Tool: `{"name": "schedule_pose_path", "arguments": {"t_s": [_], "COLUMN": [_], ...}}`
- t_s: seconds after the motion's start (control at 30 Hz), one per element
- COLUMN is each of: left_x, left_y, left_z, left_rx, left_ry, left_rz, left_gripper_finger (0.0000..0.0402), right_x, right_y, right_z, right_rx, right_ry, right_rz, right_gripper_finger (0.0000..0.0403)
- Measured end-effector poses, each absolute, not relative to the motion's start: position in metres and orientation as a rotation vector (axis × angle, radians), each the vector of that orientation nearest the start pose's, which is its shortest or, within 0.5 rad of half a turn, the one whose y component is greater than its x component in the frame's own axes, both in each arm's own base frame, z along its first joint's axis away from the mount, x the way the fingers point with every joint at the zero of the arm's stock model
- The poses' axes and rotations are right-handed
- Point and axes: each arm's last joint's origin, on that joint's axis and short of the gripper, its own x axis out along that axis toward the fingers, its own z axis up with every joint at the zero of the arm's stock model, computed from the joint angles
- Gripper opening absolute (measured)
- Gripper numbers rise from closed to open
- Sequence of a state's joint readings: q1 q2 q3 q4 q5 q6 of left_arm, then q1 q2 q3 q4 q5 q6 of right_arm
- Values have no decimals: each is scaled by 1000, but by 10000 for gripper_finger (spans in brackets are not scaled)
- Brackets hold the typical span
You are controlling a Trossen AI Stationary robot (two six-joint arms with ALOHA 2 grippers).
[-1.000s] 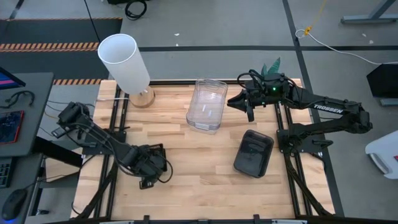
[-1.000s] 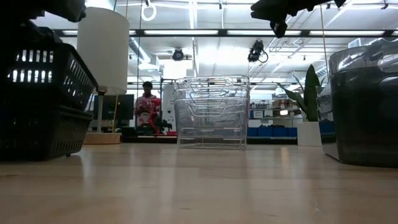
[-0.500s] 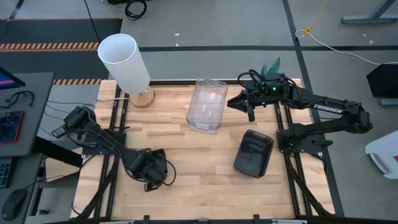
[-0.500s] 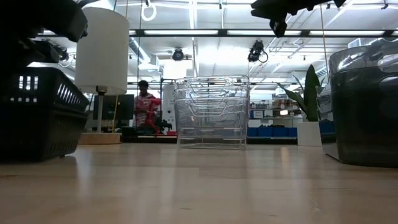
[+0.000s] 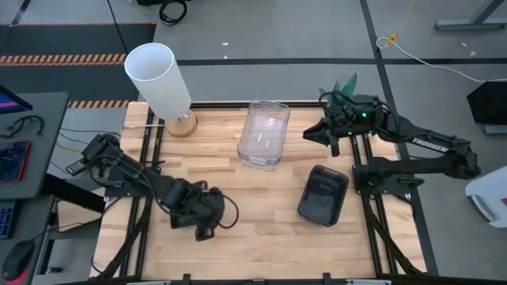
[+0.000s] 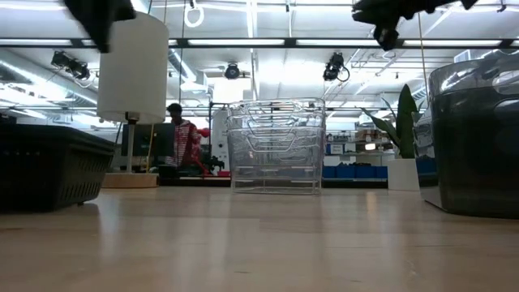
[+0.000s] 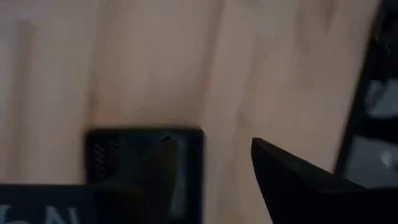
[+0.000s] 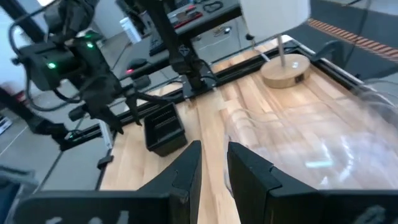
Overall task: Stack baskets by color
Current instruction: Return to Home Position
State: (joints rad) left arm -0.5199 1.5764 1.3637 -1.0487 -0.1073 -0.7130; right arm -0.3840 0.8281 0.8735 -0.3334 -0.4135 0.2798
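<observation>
Looking down with you from the high view, the left gripper hung over the left half of the table, on the side away from the lamp. Its fingers were spread wide with only bare wood between them, and there below it sat the black basket: small, squarish, grid-walled and matt black, flat on the boards and clear of the gripper. From table height it showed as a low dark block at the far left, and you couldn't count from there how many were nested in it. The clear stack stood mid-table near the lamp's wooden base, a see-through rounded rectangle with several rims showing one inside another in the low view. The smoky dark grey stack stood well apart from it on the right half, just beside the right arm's frame, glossy, round-cornered and nearly opaque. Up by the potted plant your right gripper hovered off the boards beside the clear stack, touching nothing, with just a narrow gap between its fingers and nothing in it.
</observation>
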Motion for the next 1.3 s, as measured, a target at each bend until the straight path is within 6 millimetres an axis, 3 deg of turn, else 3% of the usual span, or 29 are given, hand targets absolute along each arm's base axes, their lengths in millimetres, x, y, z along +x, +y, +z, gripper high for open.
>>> {"name": "schedule_pose_path", "arguments": {"t_s": [0.13,0.33,0.5,0.7,0.87,1.07,1.3], "left_x": [271,280,273,240,210,169,130], "left_y": [-132,-109,-83,-43,-22,-11,-7], "left_z": [289,282,290,292,288,287,280], "left_rx": [-183,-161,-214,-355,-484,-581,-644], "left_ry": [1186,1149,1008,796,585,300,34], "left_rz": [157,167,178,271,356,481,512], "left_gripper_finger": [185,137,93,44,11,10,4], "right_x": [151,136,125,112,104,98,95], "right_y": [-50,-44,-40,-35,-32,-29,-27], "right_z": [325,300,285,273,260,244,229], "right_rx": [416,489,544,580,601,667,710], "right_ry": [243,140,83,5,-80,-164,-244], "right_rz": [-58,-56,-56,-101,-119,-113,-118], "right_gripper_finger": [83,83,83,83,83,83,83]}}
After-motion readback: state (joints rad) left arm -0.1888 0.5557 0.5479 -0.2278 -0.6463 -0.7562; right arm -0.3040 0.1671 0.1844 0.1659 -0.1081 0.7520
